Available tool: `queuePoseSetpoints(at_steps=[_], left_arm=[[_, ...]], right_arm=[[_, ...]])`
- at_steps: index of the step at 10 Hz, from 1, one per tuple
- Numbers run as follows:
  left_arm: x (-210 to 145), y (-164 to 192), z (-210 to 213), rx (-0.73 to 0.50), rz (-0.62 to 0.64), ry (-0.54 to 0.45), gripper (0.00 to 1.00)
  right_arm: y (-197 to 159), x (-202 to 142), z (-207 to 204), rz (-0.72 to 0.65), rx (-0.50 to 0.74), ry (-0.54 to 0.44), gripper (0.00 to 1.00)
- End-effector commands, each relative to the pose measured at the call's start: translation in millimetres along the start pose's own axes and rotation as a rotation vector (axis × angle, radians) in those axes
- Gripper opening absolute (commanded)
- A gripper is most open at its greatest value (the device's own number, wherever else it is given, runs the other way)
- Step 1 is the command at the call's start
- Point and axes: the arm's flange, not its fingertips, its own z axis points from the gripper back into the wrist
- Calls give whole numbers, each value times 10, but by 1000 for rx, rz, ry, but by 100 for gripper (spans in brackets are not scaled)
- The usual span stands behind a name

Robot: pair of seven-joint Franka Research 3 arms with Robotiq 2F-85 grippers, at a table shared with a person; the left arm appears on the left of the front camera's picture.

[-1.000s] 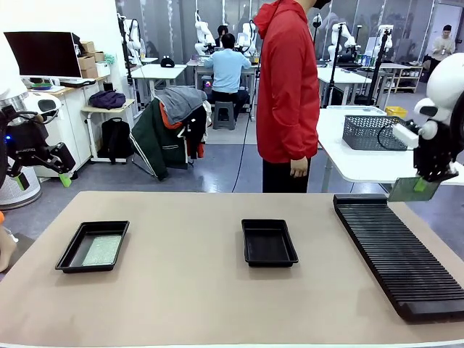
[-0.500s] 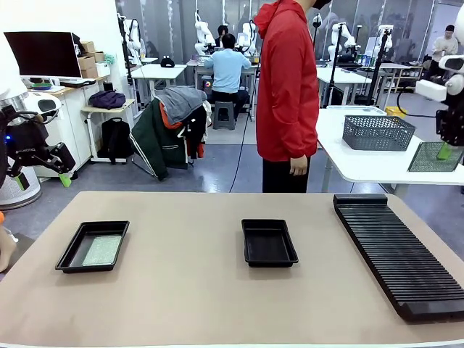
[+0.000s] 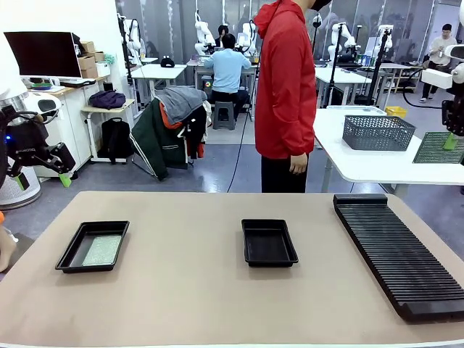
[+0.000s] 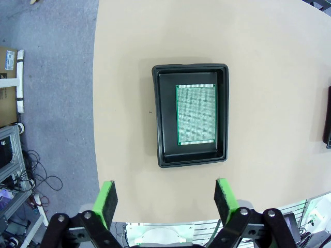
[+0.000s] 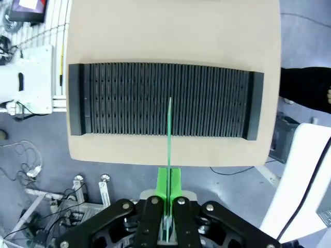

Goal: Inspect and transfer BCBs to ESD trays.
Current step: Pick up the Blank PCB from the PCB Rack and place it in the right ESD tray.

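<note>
Green speckled BCB pinched in right gripper.

A grey floor is seen beyond the tan table. A dark monitor and cardboard boxes are set at the left. Jackets are heaped beside a black backpack, and a wire-mesh basket is placed on a white table.

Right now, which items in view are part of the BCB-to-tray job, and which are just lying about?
Job:
BCB clamped in the right jaws
second BCB lying in the left ESD tray
empty centre ESD tray
black slotted rack, likely

Lying about:
grey wire-mesh basket
heap of jackets
backpack
monitor
</note>
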Motion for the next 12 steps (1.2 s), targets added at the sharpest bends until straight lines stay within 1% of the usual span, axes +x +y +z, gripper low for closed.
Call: queuePoseSetpoints(at_steps=[1, 9, 10, 12], left_arm=[[-4, 7, -24, 0, 1, -6, 100], [-4, 7, -24, 0, 1, -6, 100], [-4, 7, -24, 0, 1, -6, 100], [-4, 7, -24, 0, 1, -6, 100]], right_arm=[[4, 21, 6, 4, -1, 1, 0], [4, 21, 6, 4, -1, 1, 0], [-5, 23, -1, 4, 0, 1, 3], [-104, 110, -35, -141, 50, -114, 3]])
